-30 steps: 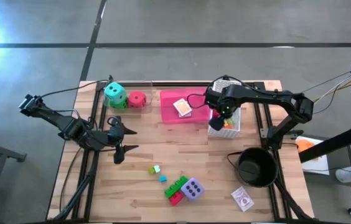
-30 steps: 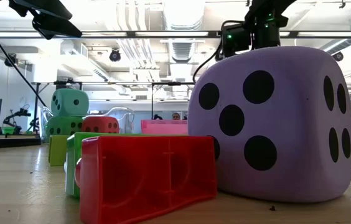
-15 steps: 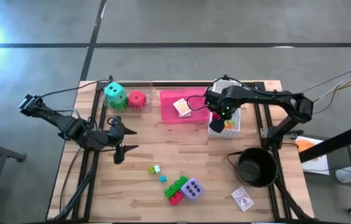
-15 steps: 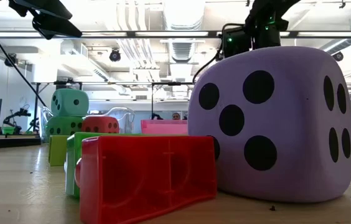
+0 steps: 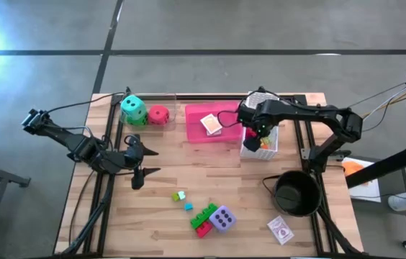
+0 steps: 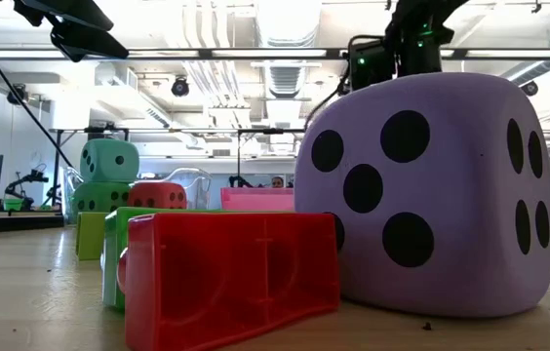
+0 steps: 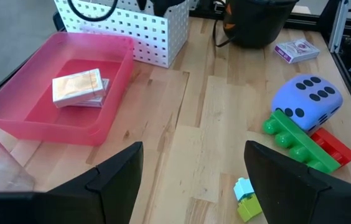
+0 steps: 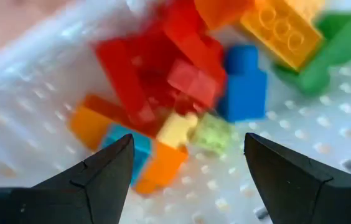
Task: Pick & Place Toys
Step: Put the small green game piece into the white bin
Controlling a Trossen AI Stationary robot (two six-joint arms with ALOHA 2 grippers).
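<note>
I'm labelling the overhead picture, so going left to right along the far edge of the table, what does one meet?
Teal die → red die → pink tray holding a card pack → white mesh basket, with the right gripper over it.

Left gripper point(image 5: 147, 161) at nine o'clock, fingers spread, holding nothing. Right gripper point(image 5: 255, 139) at one o'clock, pointed downward, fingers spread.

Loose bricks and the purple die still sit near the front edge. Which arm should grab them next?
Probably left. The left gripper waits with jaws open, empty, nearer the small bricks and the purple die. The right gripper is over the white basket.
</note>
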